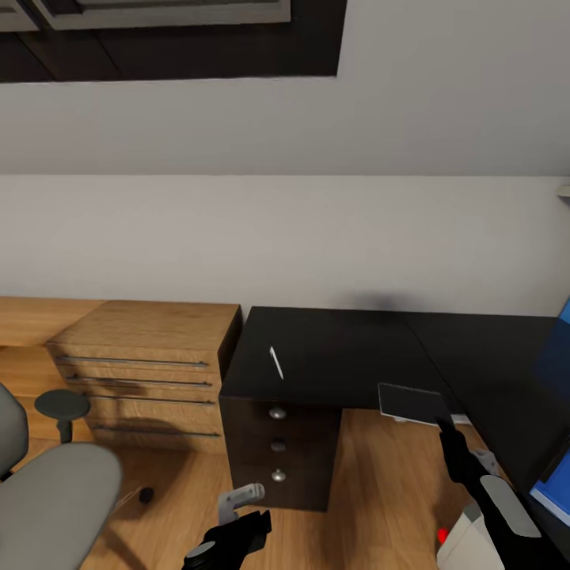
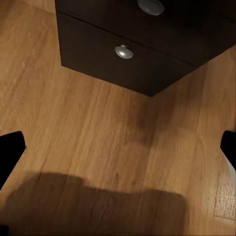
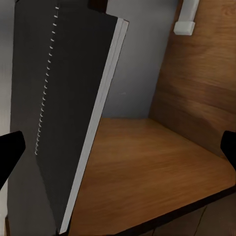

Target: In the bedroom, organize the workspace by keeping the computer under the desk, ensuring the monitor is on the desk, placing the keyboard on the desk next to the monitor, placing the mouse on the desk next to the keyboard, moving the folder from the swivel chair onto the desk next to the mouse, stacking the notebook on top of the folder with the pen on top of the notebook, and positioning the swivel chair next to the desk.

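Observation:
The black-topped desk [image 1: 348, 348] stands against the wall, its three-drawer unit [image 1: 277, 455] facing me. A thin white pen [image 1: 276, 362] lies on the top near the left end. A dark spiral-bound notebook [image 1: 410, 402] hovers flat at the desk's front edge, at the tip of my right gripper [image 1: 443, 426]. In the right wrist view the notebook [image 3: 64, 108] lies between widely spread fingers [image 3: 10, 152]; I cannot tell what holds it up. My left gripper [image 1: 247, 529] is open over the floor, near the lowest drawer knob [image 2: 124, 51]. The grey swivel chair [image 1: 55, 499] is at the lower left.
A light-wood chest [image 1: 142, 372] with long bar handles adjoins the desk's left side. A small black caster of the chair rests on the wood floor. A blue flat surface [image 1: 556, 352], cut off by the frame, stands on the desk's right wing.

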Robot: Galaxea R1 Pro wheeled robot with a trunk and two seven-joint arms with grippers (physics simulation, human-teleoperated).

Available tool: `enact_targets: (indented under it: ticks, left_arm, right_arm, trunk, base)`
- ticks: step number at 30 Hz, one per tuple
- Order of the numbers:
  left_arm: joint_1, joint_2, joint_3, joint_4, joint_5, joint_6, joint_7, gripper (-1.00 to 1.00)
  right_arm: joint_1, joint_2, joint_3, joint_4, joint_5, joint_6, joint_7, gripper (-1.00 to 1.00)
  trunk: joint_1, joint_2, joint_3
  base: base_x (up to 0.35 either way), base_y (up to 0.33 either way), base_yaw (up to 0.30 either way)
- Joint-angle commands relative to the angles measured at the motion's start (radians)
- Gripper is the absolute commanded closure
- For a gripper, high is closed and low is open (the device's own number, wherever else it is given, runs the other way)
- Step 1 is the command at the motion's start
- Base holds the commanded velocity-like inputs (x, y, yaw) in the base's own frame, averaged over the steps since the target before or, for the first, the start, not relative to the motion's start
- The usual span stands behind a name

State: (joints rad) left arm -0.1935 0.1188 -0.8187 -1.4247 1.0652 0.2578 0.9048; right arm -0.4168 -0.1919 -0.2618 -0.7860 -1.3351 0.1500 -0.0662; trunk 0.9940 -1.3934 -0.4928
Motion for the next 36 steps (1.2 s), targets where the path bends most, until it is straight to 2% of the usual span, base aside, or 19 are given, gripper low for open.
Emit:
enact_targets:
  ticks: [1, 20, 36]
  left_arm:
    - [-0.001, 0.001, -0.002, 0.001, 0.002, 0.004, 0.006, -1.00]
    - [-0.001, 0.000, -0.003, 0.013, 0.002, 0.004, 0.004, -1.00]
    - [-0.001, -0.005, -0.006, 0.013, 0.000, 0.005, 0.008, -1.00]
  right_arm:
    - [0.000, 0.000, -0.002, -0.002, -0.007, 0.005, -0.006, -1.00]
    - [0.000, 0.001, -0.001, -0.002, -0.006, 0.005, -0.007, -1.00]
    - [0.000, 0.001, -0.001, -0.002, -0.006, 0.004, -0.008, -1.00]
  trunk:
    - [0.000, -0.001, -0.001]
    - [0.000, -0.001, -0.001]
    - [0.000, -0.001, -0.001]
  base:
    - [0.212, 0.000, 0.000]
    - [0.123, 0.000, 0.000]
    - [0.016, 0.000, 0.000]
